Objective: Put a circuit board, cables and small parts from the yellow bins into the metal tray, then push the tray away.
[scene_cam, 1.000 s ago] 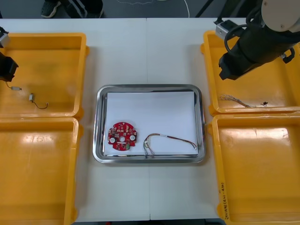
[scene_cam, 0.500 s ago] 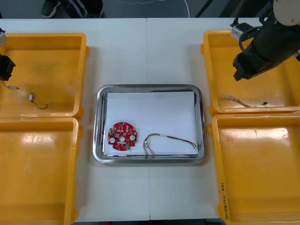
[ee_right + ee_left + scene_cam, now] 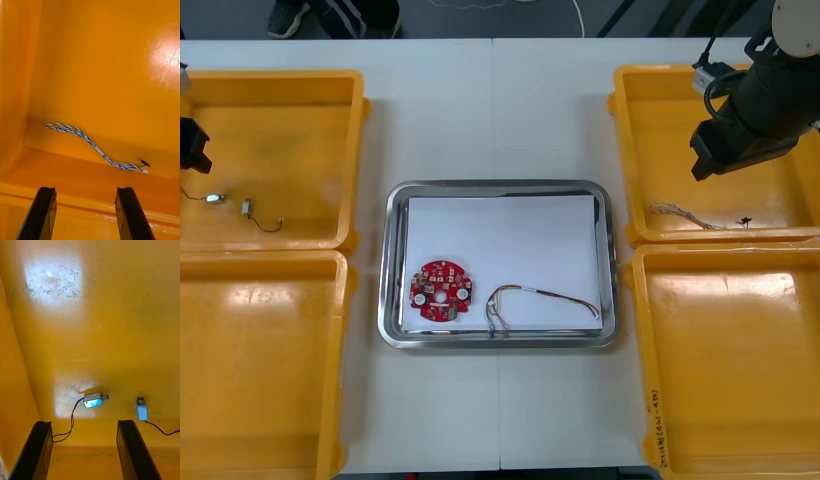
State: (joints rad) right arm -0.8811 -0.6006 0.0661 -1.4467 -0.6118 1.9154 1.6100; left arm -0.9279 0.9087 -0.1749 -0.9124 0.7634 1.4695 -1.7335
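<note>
My left gripper [image 3: 190, 145] hovers at the outer edge of the far left yellow bin [image 3: 280, 78]; in its wrist view it [image 3: 86, 444] is open, with two small metal parts [image 3: 93, 400] [image 3: 141, 410] lying on the bin floor just beyond the fingers. My right gripper [image 3: 710, 160] hangs over the far right yellow bin [image 3: 625, 110], open [image 3: 85, 210] above a twisted blue and white cable [image 3: 93, 146] [image 3: 680, 213]. The metal tray [image 3: 395, 200] holds a round red circuit board [image 3: 441, 292] and a red and yellow cable [image 3: 540, 300].
Two near yellow bins [image 3: 260, 360] [image 3: 730, 360] flank the tray at the table's front. A tiny dark piece [image 3: 745, 220] lies near the cable's end in the far right bin. Bare table [image 3: 490, 110] lies beyond the tray.
My left gripper opened and let go of a small metal part, which now lies on the bin floor beside the other one. My right arm moved rightward over the far right bin.
</note>
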